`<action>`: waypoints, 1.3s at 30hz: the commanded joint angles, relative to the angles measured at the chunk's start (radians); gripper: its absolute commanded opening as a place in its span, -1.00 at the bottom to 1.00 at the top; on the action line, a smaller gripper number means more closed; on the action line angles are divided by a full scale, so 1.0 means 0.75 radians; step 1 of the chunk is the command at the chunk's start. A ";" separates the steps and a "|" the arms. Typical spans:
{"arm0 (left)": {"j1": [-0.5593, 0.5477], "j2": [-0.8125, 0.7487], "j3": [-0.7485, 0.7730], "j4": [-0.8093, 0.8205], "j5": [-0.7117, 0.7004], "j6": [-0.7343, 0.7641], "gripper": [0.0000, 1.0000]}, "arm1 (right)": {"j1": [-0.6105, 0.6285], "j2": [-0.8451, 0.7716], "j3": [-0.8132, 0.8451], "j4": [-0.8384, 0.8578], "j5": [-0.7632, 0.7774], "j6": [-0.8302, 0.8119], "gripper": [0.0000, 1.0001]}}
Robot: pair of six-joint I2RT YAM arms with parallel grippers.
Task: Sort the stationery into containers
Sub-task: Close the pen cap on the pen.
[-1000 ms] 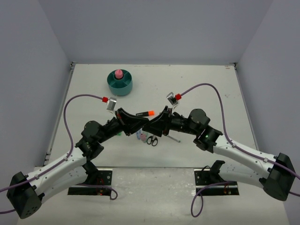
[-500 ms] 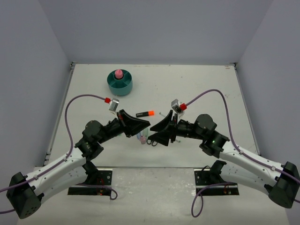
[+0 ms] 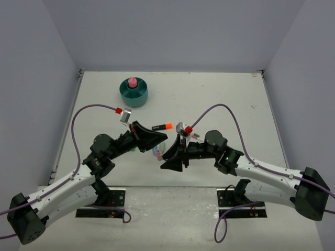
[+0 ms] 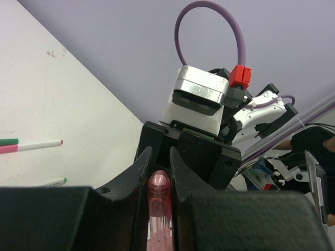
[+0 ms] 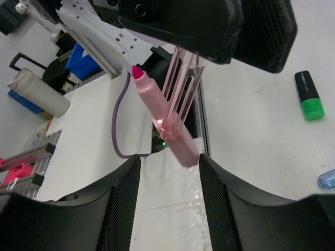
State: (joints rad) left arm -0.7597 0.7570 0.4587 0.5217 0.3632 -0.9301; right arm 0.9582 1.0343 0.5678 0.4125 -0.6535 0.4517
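1. Teal organiser (image 3: 137, 97): stands at the back left of the table (image 3: 235, 99), well apart from both arms. Carries a pink tube (image 3: 132, 82) upright in its centre well.
2. Left gripper (image 3: 162, 139): reaches toward mid-table and clamps narrow on a see-through pink cap (image 4: 158, 209).
3. Pink marker (image 5: 157, 102): slants beside that cap, with its bare magenta tip up and its lower end down between the right fingers (image 5: 123, 209). Cannot tell whether joined to the cap.
4. Orange-capped highlighter (image 3: 163, 126): lies flat on the table just behind the two grippers.
5. Right gripper (image 5: 169, 158): faces the left one from close by and stands spread wider than the marker's end. Leaves a plain gap on one side of the marker.
6. Thin white pen (image 4: 31, 145): lies flat on the table, seen from the left wrist.
7. Green-capped highlighter (image 5: 309, 97): lies flat on the table, seen from the right wrist, apart from the marker.
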 commanded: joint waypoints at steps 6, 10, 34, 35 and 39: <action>-0.003 -0.019 0.029 0.086 -0.014 -0.044 -1.00 | 0.050 0.083 0.065 0.261 0.079 0.041 -0.29; -0.002 -0.028 0.023 0.080 -0.025 -0.035 -1.00 | 0.048 0.087 0.057 0.285 0.110 0.064 -0.69; -0.002 -0.079 -0.056 0.133 -0.029 0.081 -1.00 | 0.097 -0.076 0.226 -0.012 0.335 0.359 -1.00; -0.002 -0.079 -0.058 0.133 -0.030 0.083 -1.00 | 0.098 -0.076 0.241 -0.026 0.347 0.364 -1.00; -0.002 -0.076 -0.068 0.135 -0.027 0.084 -1.00 | 0.099 -0.071 0.283 -0.046 0.406 0.374 -1.00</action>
State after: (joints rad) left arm -0.7616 0.6979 0.4347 0.6394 0.3304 -0.9212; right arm 1.0309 1.0130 0.6850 0.3378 -0.4401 0.7045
